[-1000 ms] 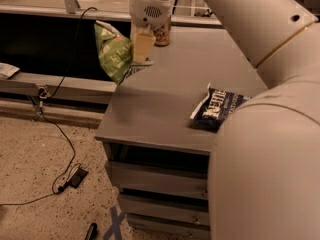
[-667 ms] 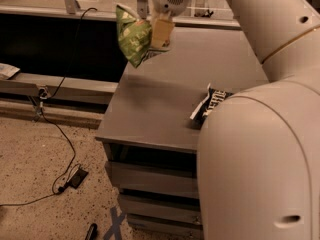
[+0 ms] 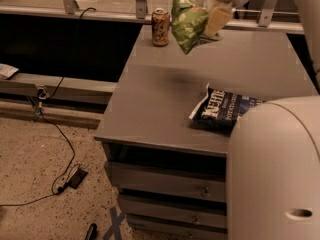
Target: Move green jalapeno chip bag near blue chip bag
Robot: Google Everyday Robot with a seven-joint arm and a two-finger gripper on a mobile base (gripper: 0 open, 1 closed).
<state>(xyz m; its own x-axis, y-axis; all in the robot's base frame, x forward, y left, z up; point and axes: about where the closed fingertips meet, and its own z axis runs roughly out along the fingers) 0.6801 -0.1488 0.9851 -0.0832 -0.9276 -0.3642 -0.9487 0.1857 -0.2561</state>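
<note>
Crinkly light-green foil, the green jalapeno chip bag (image 3: 187, 21) hangs in the air beyond and left of the blue chip bag (image 3: 225, 109). The gripper (image 3: 210, 23) has its fingers closed on the green bag's edge. Best to lower it slowly just beside that flat, glossy navy pack, letting go only once it rests on the smooth grey table (image 3: 150, 109).

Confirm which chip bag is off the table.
The green jalapeno chip bag, held by the tool above the table; the blue chip bag lies flat on it.
</note>
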